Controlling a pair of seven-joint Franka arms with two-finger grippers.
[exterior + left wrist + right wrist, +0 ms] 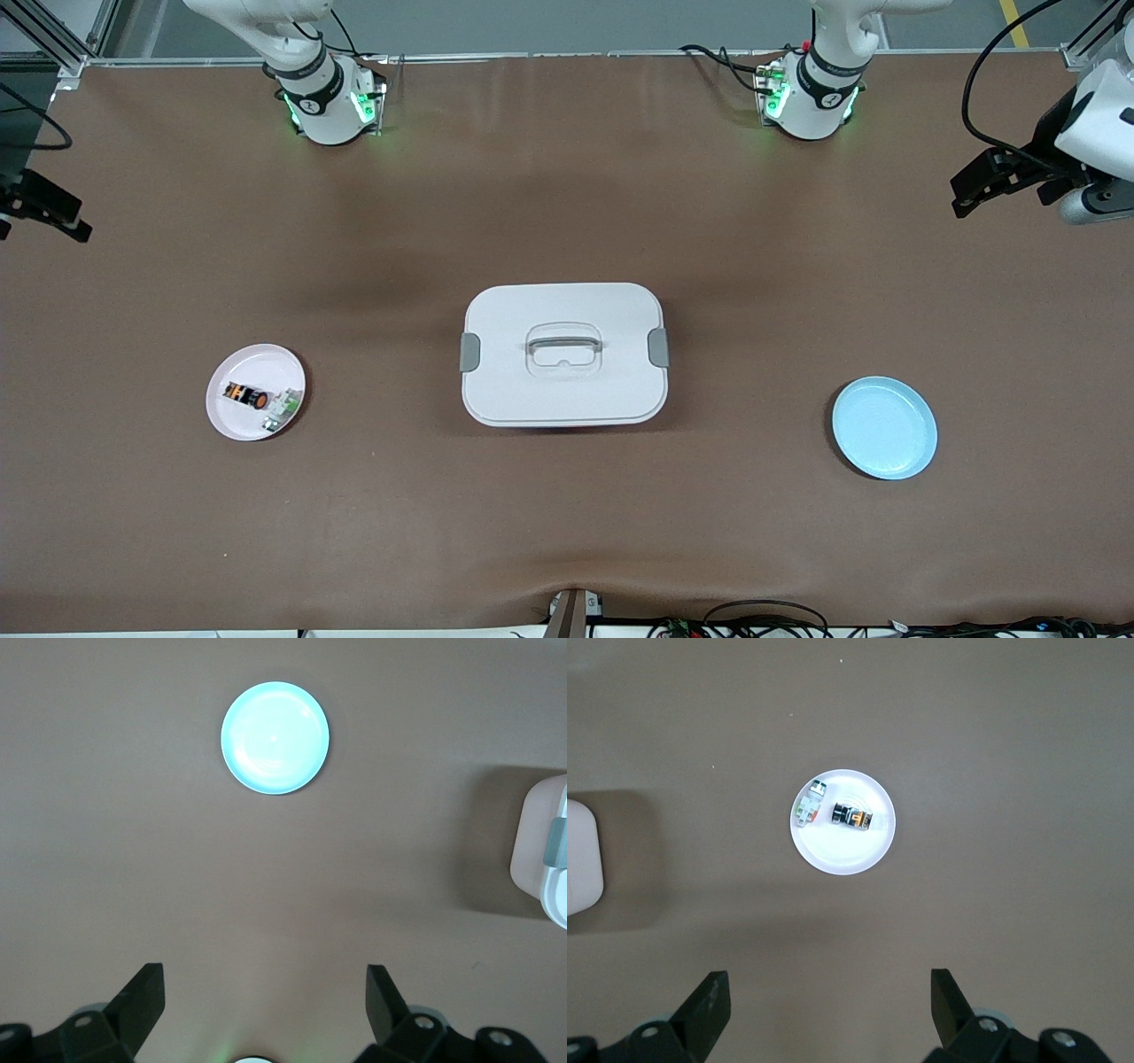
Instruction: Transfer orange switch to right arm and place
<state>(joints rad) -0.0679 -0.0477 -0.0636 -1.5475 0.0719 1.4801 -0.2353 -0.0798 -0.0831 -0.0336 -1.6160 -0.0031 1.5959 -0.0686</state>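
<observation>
Note the orange switch (246,396) lying on its side in the pink plate (230,425), beside a green-and-white part (282,409). Likely light, rigid and slippery, so pinch across its black barrel. Both the left gripper (266,1003) and right gripper (830,1003) hang high, jaws spread.

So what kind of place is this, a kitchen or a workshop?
Most likely a robotics lab bench: two white robot arms bolted along a brown-covered table, loose cables at its edge, and staged props, a white lidded box and small plates.
</observation>
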